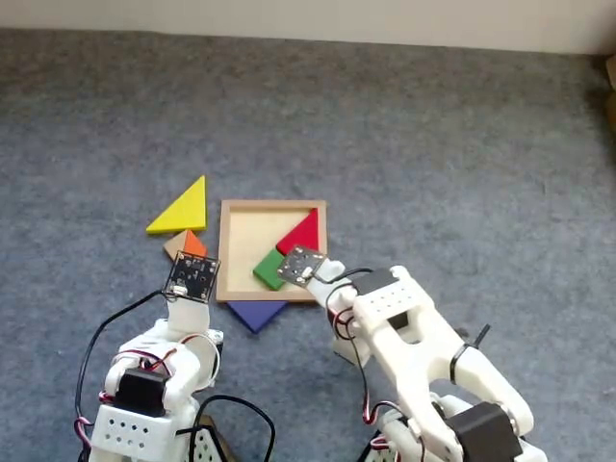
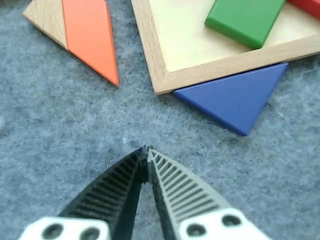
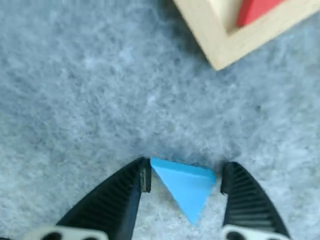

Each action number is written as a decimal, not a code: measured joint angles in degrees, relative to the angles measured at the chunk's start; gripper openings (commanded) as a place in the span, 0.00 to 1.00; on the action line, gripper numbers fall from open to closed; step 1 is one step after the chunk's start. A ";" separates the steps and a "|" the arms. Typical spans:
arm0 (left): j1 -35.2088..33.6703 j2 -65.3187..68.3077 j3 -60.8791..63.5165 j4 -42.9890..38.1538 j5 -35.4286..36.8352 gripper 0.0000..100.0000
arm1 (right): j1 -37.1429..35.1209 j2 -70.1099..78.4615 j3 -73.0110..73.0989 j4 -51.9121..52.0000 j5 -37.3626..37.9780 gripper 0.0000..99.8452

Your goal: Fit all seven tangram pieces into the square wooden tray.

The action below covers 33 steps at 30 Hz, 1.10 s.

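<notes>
Your right hand (image 3: 186, 169) stands spread around a light-blue triangle (image 3: 189, 189) near a corner of the wooden tray (image 3: 226, 49). Your left hand (image 2: 147, 152) hovers clenched, empty, near the dark-blue triangle (image 2: 235, 97) touching the tray's edge.

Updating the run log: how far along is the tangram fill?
Done: red triangle and green piece lie in the tray. In hand: right gripper open around the light blue triangle on the carpet. Still out: yellow triangle, orange piece, tan piece, dark blue triangle; left gripper shut, empty.
</notes>
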<state>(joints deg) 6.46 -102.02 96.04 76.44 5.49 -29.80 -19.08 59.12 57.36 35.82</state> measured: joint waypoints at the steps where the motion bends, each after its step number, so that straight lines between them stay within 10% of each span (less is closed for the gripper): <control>1: 0.00 0.00 0.00 0.00 0.00 0.01 | 0.09 0.00 -0.18 0.00 0.00 0.16; 33: 0.00 0.00 0.00 0.00 0.00 0.01 | 0.09 0.88 -9.58 0.53 0.00 0.16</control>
<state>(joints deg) 6.46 -102.02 96.04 76.44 5.49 -29.71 -18.20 49.54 57.89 35.82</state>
